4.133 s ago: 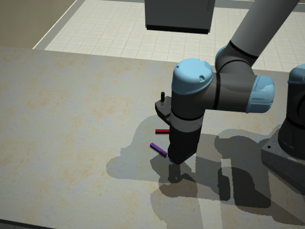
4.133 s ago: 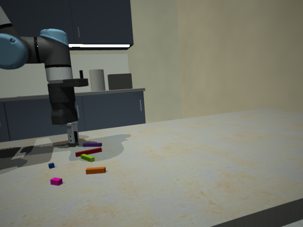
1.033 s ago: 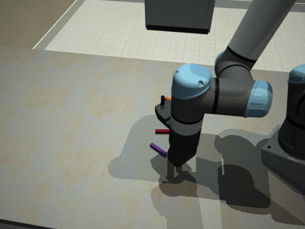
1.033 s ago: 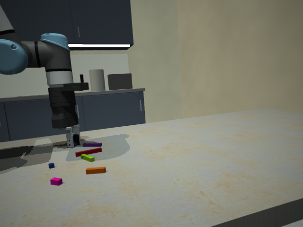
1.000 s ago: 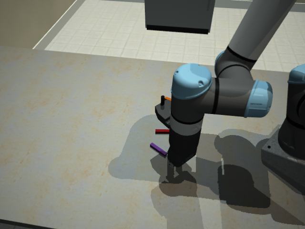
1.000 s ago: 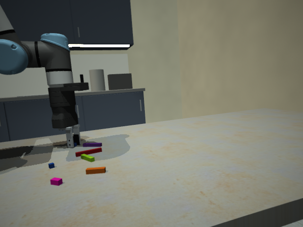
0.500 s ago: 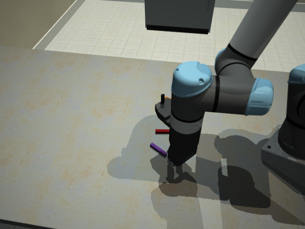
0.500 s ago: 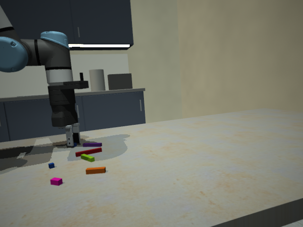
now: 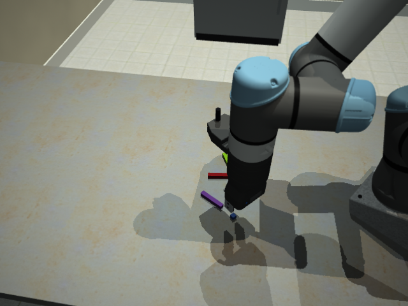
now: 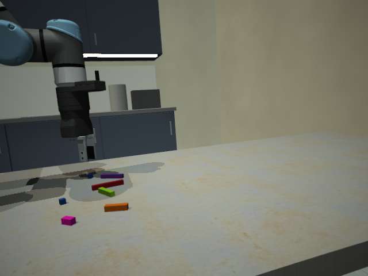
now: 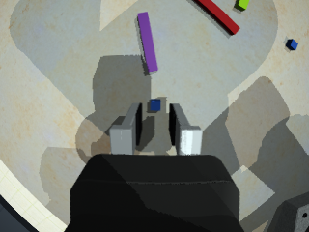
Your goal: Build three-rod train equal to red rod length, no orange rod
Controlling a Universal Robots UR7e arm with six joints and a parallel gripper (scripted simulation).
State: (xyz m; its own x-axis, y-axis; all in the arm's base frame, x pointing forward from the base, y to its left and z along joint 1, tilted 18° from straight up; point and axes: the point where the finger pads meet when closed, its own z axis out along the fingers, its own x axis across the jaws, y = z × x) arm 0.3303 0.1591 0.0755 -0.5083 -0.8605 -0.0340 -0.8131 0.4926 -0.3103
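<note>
gripper (image 10: 87, 159) (image 11: 155, 116) half open, empty | blue cube (image 9: 233, 216) (image 10: 90, 176) (image 11: 154, 104) below, could get knocked by sloppy descent

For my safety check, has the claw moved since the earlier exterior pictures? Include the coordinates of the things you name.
Yes, the claw (image 9: 229, 206) (image 10: 87, 159) (image 11: 155, 116) moved up: its tips, earlier level with the purple rod (image 9: 211, 199) (image 10: 112, 176) (image 11: 148, 43), now appear higher.
</note>
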